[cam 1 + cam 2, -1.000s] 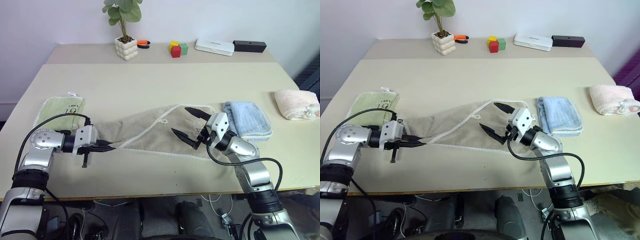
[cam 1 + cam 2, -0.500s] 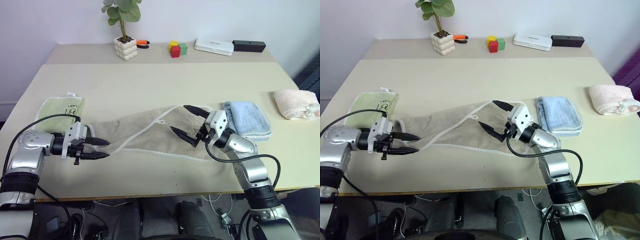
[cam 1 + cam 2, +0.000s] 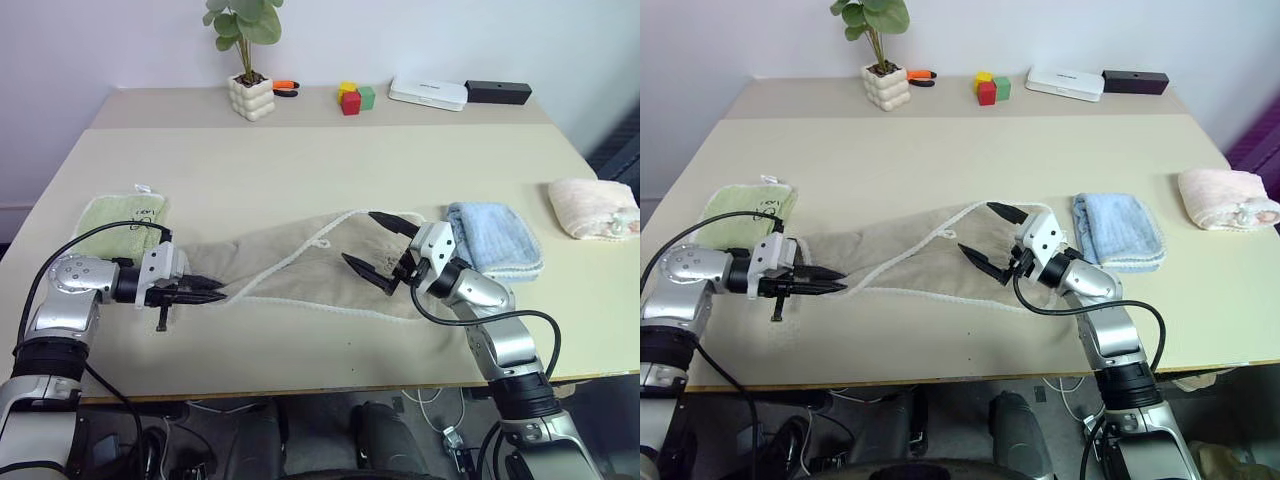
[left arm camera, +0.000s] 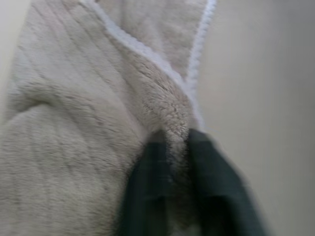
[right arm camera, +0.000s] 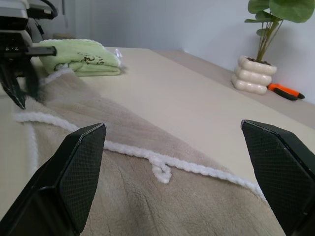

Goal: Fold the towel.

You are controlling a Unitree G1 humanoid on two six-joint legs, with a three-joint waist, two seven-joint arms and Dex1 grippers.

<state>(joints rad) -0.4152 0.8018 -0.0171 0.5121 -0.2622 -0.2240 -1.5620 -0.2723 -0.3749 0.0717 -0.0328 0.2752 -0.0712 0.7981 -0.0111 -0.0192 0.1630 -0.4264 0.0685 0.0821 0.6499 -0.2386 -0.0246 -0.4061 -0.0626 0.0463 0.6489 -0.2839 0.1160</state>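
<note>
Spread across the near middle of the table (image 3: 300, 160), between green towel (image 3: 122, 217) and light blue towel (image 3: 495, 238): the beige towel (image 3: 300, 265), rumpled, white edging showing. At its left end, left gripper (image 3: 212, 291) pinched shut on a fold by the corded edge. Over its right part, right gripper (image 3: 385, 252), fingers spread wide, gripping nothing.

the large beige terry towel with white corded edging (image 3: 300, 265) lay rumpled, stretched across the table's front.
</note>
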